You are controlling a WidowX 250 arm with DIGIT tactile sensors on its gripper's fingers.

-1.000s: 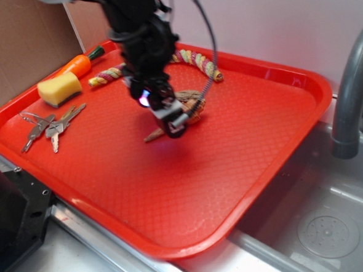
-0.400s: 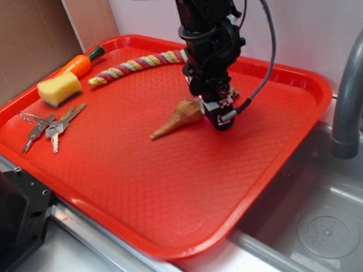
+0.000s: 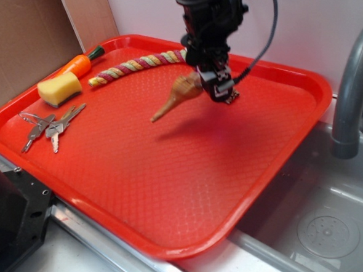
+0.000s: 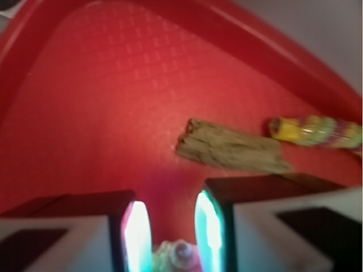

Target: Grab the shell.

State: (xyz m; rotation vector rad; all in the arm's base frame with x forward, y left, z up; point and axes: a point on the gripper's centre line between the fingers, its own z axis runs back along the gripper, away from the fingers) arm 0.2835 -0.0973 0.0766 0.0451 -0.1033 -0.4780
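- My gripper (image 3: 217, 86) hangs above the far half of the red tray (image 3: 172, 192), clear of its floor, with a shadow on the tray beneath it.
- My jaws are closed narrowly on the knobby head of the shell (image 3: 178, 95); in the wrist view the whorled top of the shell (image 4: 177, 255) sits between my two glowing fingers (image 4: 138, 232), touching or nearly touching both.
- The shell is off the tray surface, tilted, its thin point slanting down and away to the left in the exterior view.
- Ahead of my fingers in the wrist view, a flat pale brown wood piece (image 4: 232, 148) lies on the tray, apart from the shell and from me.
- Beyond that wood piece and off to one side, the end of a multicoloured rope (image 4: 315, 131) shows near the tray rim; in the exterior view the rope (image 3: 137, 65) runs along the far edge of the tray, partly hidden behind my arm.
- Well apart from me, toward the tray's far corner, a yellow sponge (image 3: 59, 88) lies just beside a toy carrot (image 3: 80, 64).
- A bunch of keys (image 3: 50, 127) lies near the sponge, also well clear of me.
- A grey tap (image 3: 351, 88) rises beyond the tray's other side, over a sink (image 3: 326, 226).
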